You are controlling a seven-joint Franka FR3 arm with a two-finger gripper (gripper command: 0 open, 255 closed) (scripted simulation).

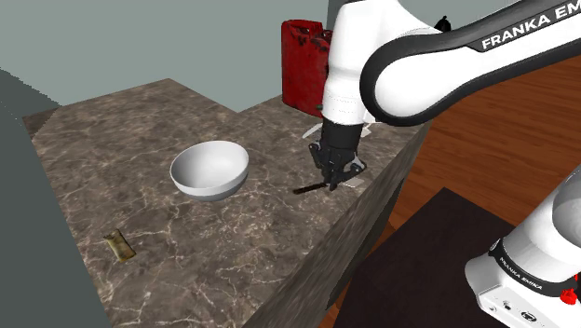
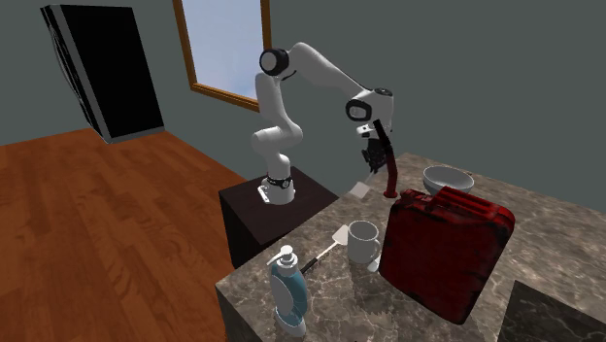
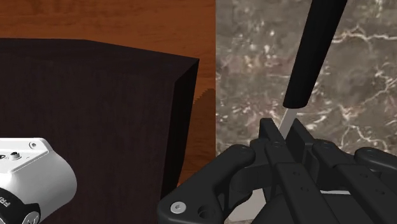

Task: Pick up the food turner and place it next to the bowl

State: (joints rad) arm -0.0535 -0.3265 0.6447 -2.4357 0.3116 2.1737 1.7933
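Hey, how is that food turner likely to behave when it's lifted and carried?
Probably light: the food turner is slim. It may pivot, since the gripper clasps its thin pale neck while the long black handle sticks out beyond. It looks stiff: the handle runs straight.

Stone counter (image 1: 130,126) with bowl (image 1: 209,170), red canister (image 1: 303,67)

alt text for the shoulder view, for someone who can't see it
A white robot arm's black fingers clasp a food turner at the marble counter's edge. A white bowl sits nearby; a red jerry can stands behind.
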